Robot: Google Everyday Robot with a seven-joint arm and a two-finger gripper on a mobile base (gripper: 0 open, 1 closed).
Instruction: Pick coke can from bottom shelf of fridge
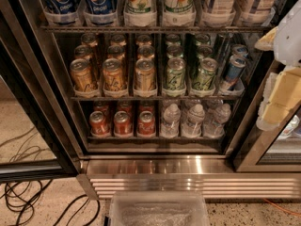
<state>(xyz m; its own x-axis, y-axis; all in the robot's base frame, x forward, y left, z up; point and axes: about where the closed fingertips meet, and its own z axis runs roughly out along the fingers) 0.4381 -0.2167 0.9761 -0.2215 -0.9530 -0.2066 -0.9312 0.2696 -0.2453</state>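
Observation:
The fridge [188, 166] stands open in front of me, with its steel base and louvred grille below. Several red coke cans sit in rows on the left half of the bottom shelf [155, 137]. The front three are side by side: left [99, 123], middle [122, 123] and right [146, 123]. My gripper [280, 98], white and pale yellow, hangs at the right edge of the view. It is outside the fridge, beside its right frame, at about the height of the middle shelf. It is well to the right of the coke cans and a little above them, and it holds nothing that I can see.
Clear water bottles [193, 120] fill the right half of the bottom shelf. Orange-gold cans [113, 74] and green-silver cans [176, 74] stand on the shelf above. The open door [28, 126] is at the left. A clear plastic bin [157, 211] and black cables [28, 197] lie on the floor.

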